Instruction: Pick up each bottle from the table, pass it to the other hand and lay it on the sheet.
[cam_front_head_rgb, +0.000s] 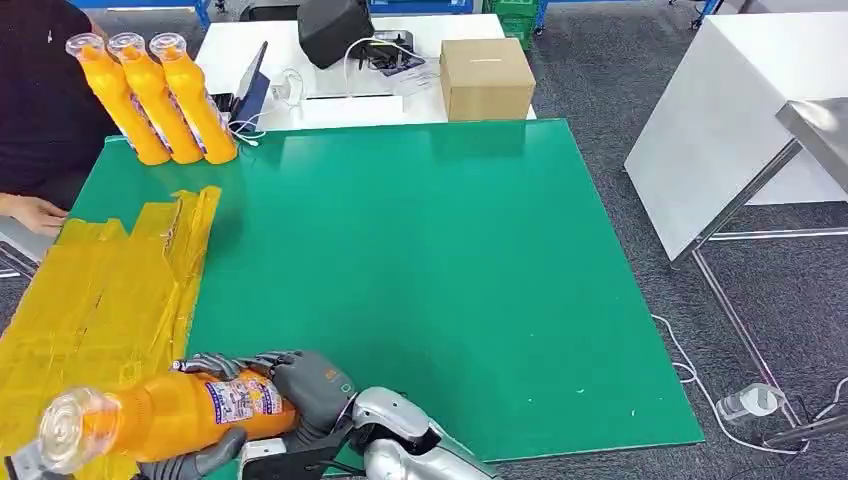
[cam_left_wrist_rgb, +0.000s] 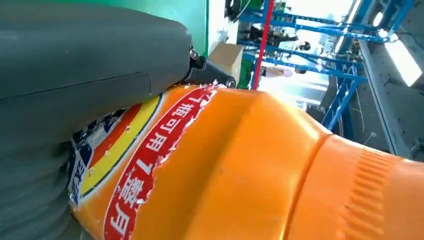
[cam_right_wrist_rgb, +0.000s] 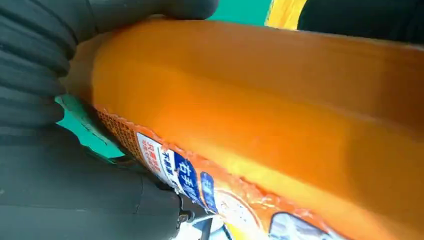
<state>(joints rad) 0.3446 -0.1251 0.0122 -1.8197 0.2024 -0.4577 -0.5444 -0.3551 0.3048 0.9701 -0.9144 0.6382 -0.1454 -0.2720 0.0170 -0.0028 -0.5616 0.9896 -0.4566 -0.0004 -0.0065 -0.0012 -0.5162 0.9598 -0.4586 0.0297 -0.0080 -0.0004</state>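
An orange bottle (cam_front_head_rgb: 160, 415) with a clear cap lies sideways in the air over the near edge of the yellow sheet (cam_front_head_rgb: 100, 290), cap pointing left. My right hand (cam_front_head_rgb: 300, 385) reaches in from the right and grips its labelled lower body, fingers over the top. My left hand (cam_front_head_rgb: 190, 463) touches the bottle from below at the picture's bottom edge. Close up, the left hand's thumb (cam_left_wrist_rgb: 90, 60) lies against the bottle's label (cam_left_wrist_rgb: 150, 165). The right hand (cam_right_wrist_rgb: 45, 60) wraps the bottle (cam_right_wrist_rgb: 260, 110). Three more orange bottles (cam_front_head_rgb: 160, 95) stand upright at the far left corner of the green table (cam_front_head_rgb: 430, 270).
A person in black stands at the table's left, one hand (cam_front_head_rgb: 35, 213) resting by the sheet. Beyond the green table a cardboard box (cam_front_head_rgb: 485, 78), a tablet and cables sit on a white table. A white bench stands on the right.
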